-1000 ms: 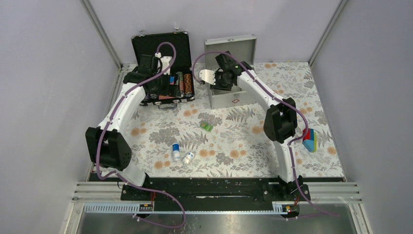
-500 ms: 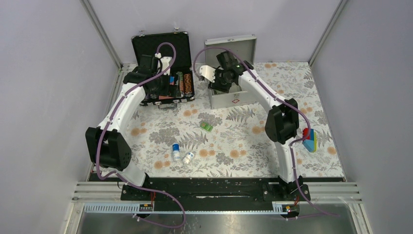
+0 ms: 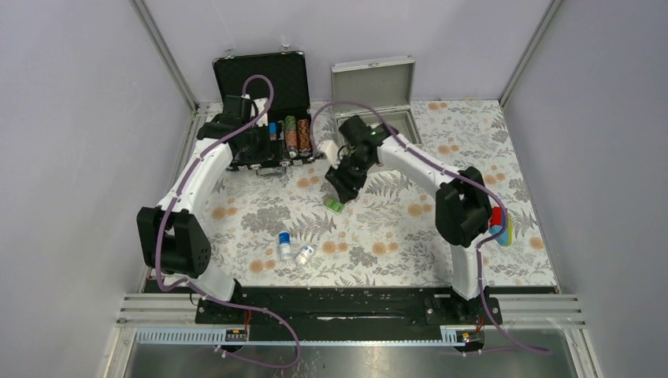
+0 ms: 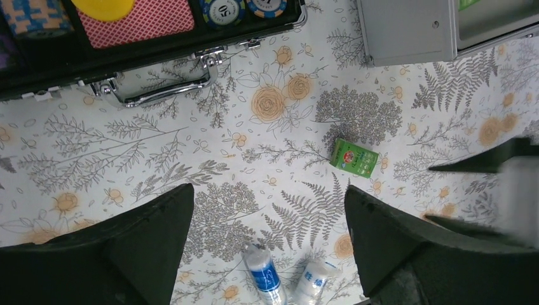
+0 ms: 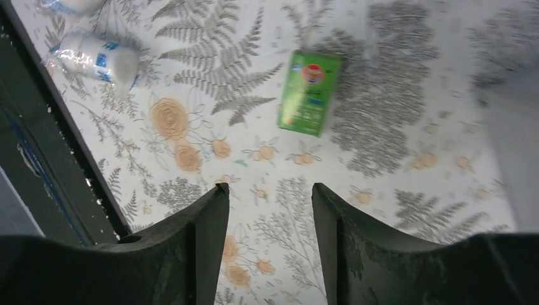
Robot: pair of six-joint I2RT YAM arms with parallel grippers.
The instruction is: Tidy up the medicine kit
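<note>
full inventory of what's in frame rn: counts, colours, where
Medicine kit: 1, silver-grey metal box, far centre, lid open.
Black case: 1, far left beside the kit, open.
Poker chips: mixed colours, in the case; count unclear.
Green carton: 1, lying mid-table, in front of the kit.
White cylinders: 2, blue labels, side by side, nearer the arm bases.
Multicoloured item: 1, red/blue/yellow, right side, partly behind the right arm.
Cloth: 1, floral, covers the table.
Left gripper: open, empty, by the case.
Right gripper: open, empty, above the carton.
</note>
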